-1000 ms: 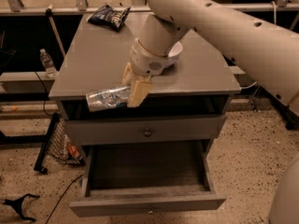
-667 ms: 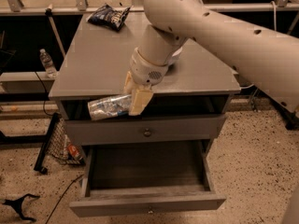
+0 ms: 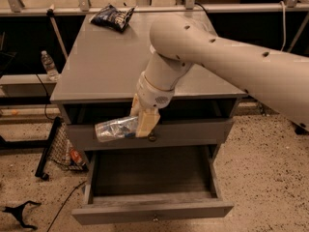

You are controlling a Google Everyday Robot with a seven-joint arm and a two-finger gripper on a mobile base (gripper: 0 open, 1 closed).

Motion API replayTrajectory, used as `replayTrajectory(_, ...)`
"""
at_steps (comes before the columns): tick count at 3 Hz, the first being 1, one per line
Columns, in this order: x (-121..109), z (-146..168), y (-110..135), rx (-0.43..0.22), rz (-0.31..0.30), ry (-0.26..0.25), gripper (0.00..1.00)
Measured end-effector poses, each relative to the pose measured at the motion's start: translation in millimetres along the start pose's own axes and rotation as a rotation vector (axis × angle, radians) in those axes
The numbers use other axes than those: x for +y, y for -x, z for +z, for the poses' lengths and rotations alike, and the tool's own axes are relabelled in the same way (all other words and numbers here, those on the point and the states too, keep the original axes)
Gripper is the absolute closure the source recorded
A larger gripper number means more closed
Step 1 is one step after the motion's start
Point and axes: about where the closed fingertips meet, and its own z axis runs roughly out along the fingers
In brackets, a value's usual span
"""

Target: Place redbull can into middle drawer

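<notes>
Redbull can [image 3: 113, 129], centre-left: shiny metal, silver glare. Gripper [image 3: 145, 125], frame centre, clamped on can's right end: matt tan plastic. Arm [image 3: 231, 66]: smooth cream plastic shell. Middle drawer [image 3: 149, 210], bottom: matt grey wood. Snack bag [image 3: 113, 17], upper left: glossy dark foil. Floor [image 3: 270, 168]: speckled, rough.

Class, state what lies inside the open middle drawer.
Only its bare floor shows in the middle drawer; its back is shadowed. The gripper holds the redbull can above it.
</notes>
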Motion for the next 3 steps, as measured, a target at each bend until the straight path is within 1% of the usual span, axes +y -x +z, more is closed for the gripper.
replayTrajectory(1, 6.9, 18.0, -12.3, -0.014, 0.004, -0.016, 1.00)
replayTrajectory(2, 11.0, 33.3, -23.2, -0.034, 0.004, -0.048, 1.00)
replayTrajectory(3, 22.1, 70.5, -35.2, -0.070, -0.002, -0.053, 1.00)
